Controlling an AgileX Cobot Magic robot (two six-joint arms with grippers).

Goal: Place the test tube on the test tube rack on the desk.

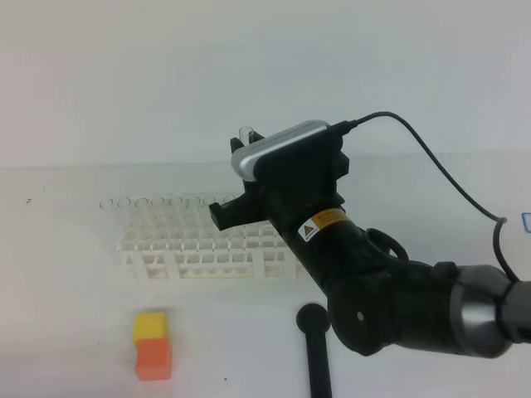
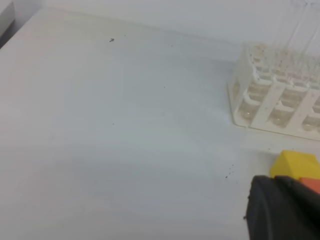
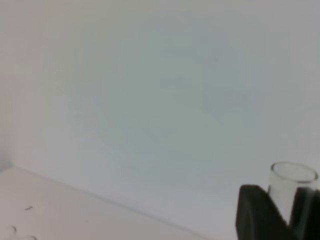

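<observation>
Nearest to us in the high view, a black rod with a round head (image 1: 314, 332) stands at the bottom edge, and left of it sits a small yellow block stacked on an orange block (image 1: 153, 346) on the plain pale white desk (image 1: 66, 315). Our right arm's black gripper (image 1: 242, 166) rises from the lower right and leans over the right end of the white plastic lattice rack with rows of small square holes (image 1: 199, 249). Its jaws stand narrow, closed on the thin clear glass test tube (image 1: 246, 133), whose open rim pokes up above the fingers; in the right wrist view that rim (image 3: 292, 175) shows upright between two dark fingers (image 3: 257, 215). The tube is held in the air, above the rack's right end. Clear tubes already stand along the rack's far row.

Our left gripper (image 2: 282, 207) appears only as a dark bulk in the corner of its own camera, low over the desk beside the yellow block, with the rack beyond it; its jaws are fully closed, with nothing visibly held.
</observation>
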